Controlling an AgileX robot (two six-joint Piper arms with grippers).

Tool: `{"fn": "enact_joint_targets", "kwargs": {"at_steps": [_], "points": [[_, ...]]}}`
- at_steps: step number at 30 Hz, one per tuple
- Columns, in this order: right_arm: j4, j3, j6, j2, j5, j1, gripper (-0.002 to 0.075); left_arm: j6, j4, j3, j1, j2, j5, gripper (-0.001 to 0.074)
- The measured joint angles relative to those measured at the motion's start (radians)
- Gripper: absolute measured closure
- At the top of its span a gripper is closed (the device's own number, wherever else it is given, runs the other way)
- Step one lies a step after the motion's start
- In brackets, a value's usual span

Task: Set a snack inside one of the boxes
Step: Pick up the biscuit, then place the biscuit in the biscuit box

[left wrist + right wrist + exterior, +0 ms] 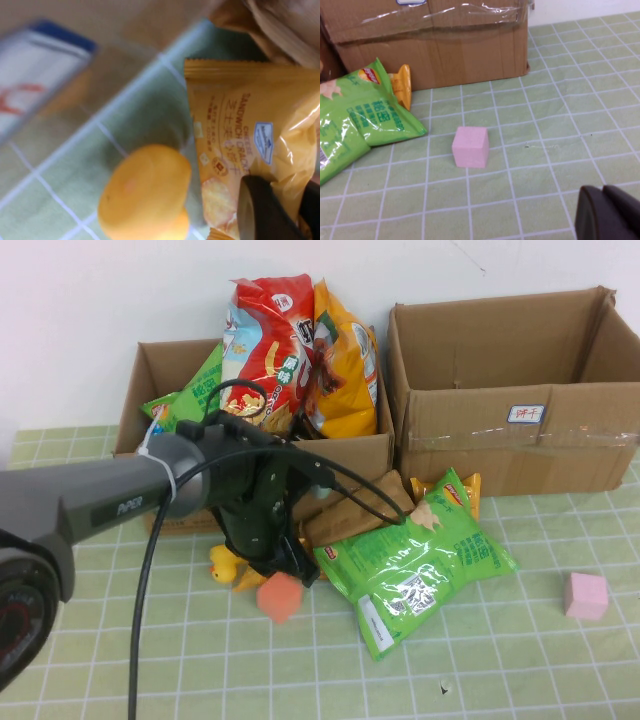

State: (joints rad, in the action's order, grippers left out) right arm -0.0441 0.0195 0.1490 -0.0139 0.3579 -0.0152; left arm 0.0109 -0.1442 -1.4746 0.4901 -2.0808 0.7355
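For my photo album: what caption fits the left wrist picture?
Left pincer at a yellow cheese sandwich cracker packet, beside a yellow rubber duck on the green checked tablecloth.

High view: raised on the robot's side, angled down over the tabletop toward both boxes at the back wall, left arm filling the near left; left wrist view: very close, looking down past one finger at a yellow cracker packet and a yellow duck; right wrist view: low, facing the wider box from near; it shares the pink cube and green bag with the high view.
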Motion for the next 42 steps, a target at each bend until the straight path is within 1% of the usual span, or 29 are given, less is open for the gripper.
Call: {"fn": "enact_joint_targets", "kwargs": {"at_steps": [4,10,13,17,20,23,25,28,29,33,37,39,42], "points": [[0.000,0.000,0.000,0.000,0.000,0.000,0.0728,0.078,0.064,0.000,0.000,0.038,0.035,0.0649],[0.000,0.000,0.000,0.000,0.000,0.000,0.0728,0.172,0.144,0.020,0.000,0.186,0.044,0.0651],[0.000,0.000,0.000,0.000,0.000,0.000,0.0728,0.195,0.164,0.063,0.000,0.277,0.052,0.0652],[0.000,0.000,0.000,0.000,0.000,0.000,0.0728,0.250,0.229,0.180,0.000,0.443,0.021,0.0654],[0.000,0.000,0.000,0.000,0.000,0.000,0.0728,0.318,0.343,0.293,0.000,0.582,-0.064,0.0654],[0.000,0.000,0.000,0.000,0.000,0.000,0.0728,0.400,0.472,0.378,0.000,0.701,-0.212,0.0654],[0.000,0.000,0.000,0.000,0.000,0.000,0.0728,0.463,0.558,0.410,0.000,0.754,-0.308,0.0654],[0.000,0.000,0.000,0.000,0.000,0.000,0.0728,0.572,0.714,0.424,0.000,0.775,-0.455,0.0657],[0.000,0.000,0.000,0.000,0.000,0.000,0.0728,0.649,0.827,0.420,0.000,0.762,-0.516,0.0657],[0.000,0.000,0.000,0.000,0.000,0.000,0.0728,0.801,1.006,0.344,0.000,0.680,-0.541,0.0663],[0.000,0.000,0.000,0.000,0.000,0.000,0.0728,0.972,1.179,0.192,0.000,0.539,-0.484,0.0665],[0.000,0.000,0.000,0.000,0.000,0.000,0.0728,1.065,1.271,0.087,0.000,0.446,-0.443,0.0666],[0.000,0.000,0.000,0.000,0.000,0.000,0.0728,1.155,1.337,-0.091,0.000,0.303,-0.374,0.0666]]}}
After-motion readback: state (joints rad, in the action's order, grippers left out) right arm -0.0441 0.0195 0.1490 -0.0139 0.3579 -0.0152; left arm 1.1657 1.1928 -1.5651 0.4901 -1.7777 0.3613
